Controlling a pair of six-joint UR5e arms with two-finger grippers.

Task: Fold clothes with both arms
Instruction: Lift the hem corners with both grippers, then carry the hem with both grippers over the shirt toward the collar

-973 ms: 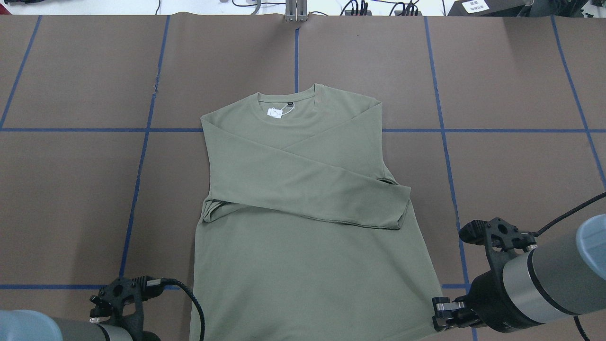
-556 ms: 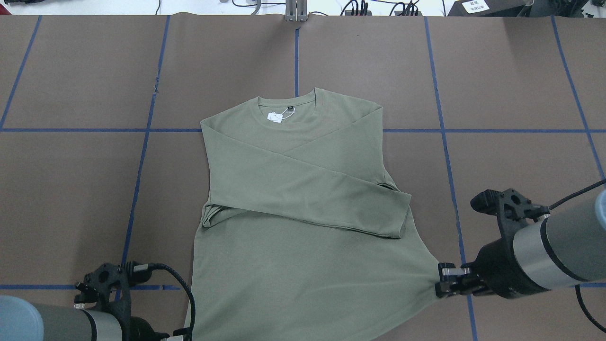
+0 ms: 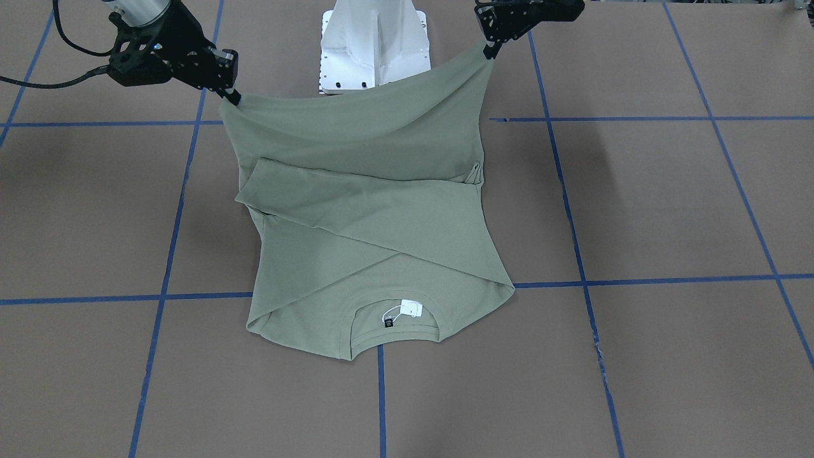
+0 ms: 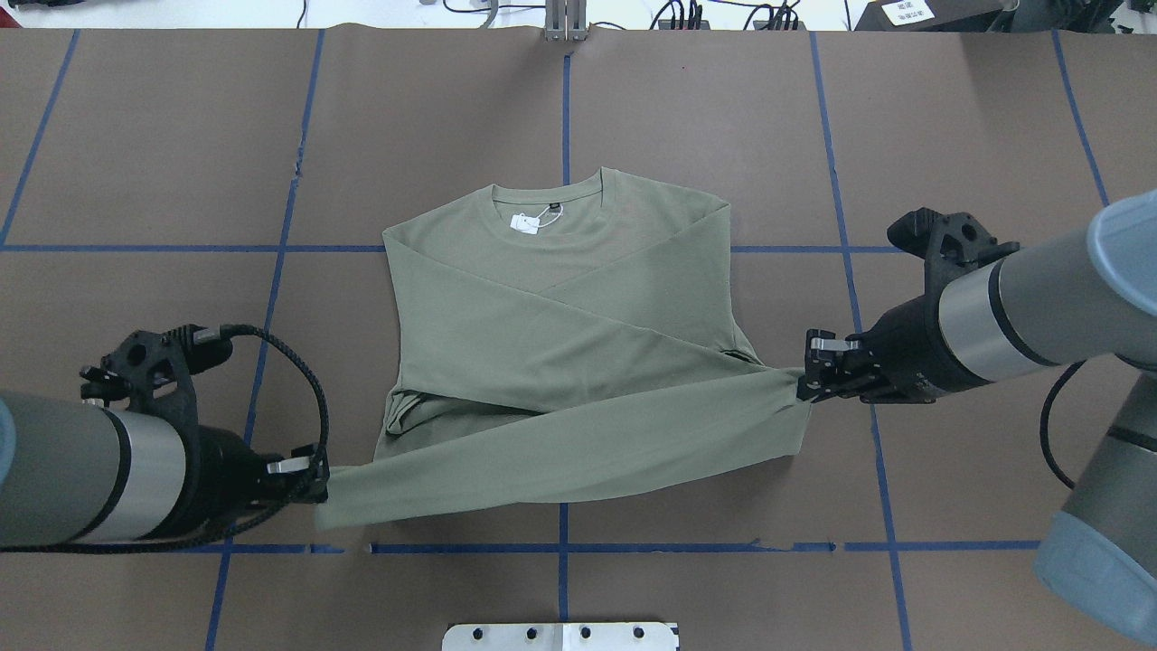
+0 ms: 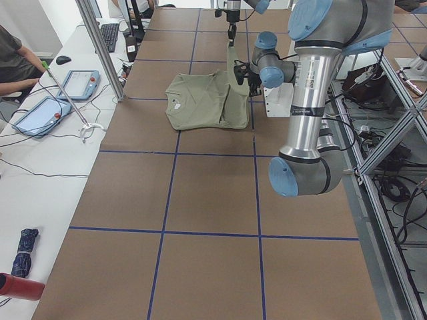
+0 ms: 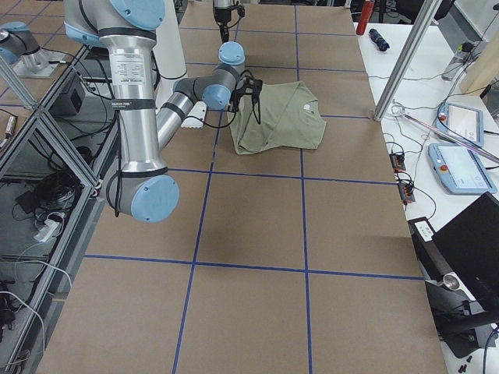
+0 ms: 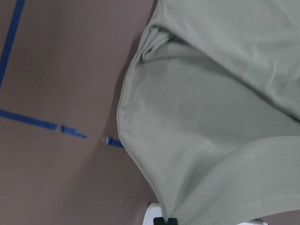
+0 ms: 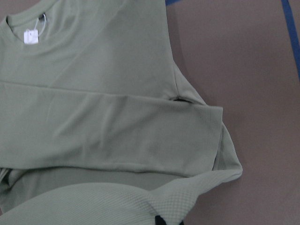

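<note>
Sage-green long-sleeved knit shirt held by both hem corners

Jaws of the black left gripper, lower left of the overhead view, are clamped on one hem corner; those of the black right gripper, mid right, on the other. The hem stretches raised between them over the crossed sleeves. The collar end lies flat mid-frame on the brown blue-taped table

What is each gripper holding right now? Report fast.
Left gripper: closed on the green shirt, at a hem corner.
Right gripper: closed on the other hem corner.
</note>
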